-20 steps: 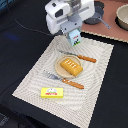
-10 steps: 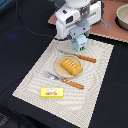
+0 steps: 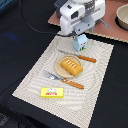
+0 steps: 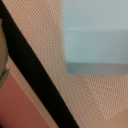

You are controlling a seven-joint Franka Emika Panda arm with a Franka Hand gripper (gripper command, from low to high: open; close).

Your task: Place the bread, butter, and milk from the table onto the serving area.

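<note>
Gripper (image 3: pixel 80 35) positioned directly above milk (image 3: pixel 79 43), carton upright at far edge of serving area (image 3: pixel 95 75) beside orange-handled knife (image 3: pixel 80 57); jaws wide open, carton not grasped. Bread (image 3: pixel 70 67) resting on round plate (image 3: pixel 58 68) at mat centre, fork (image 3: pixel 64 80) just beside plate, butter (image 3: pixel 52 92) flat on mat near its front edge, well apart from carton. Wrist view filled by pale blue carton top (image 4: pixel 95 35) over woven mat, with strip of black table (image 4: pixel 40 75) alongside.
</note>
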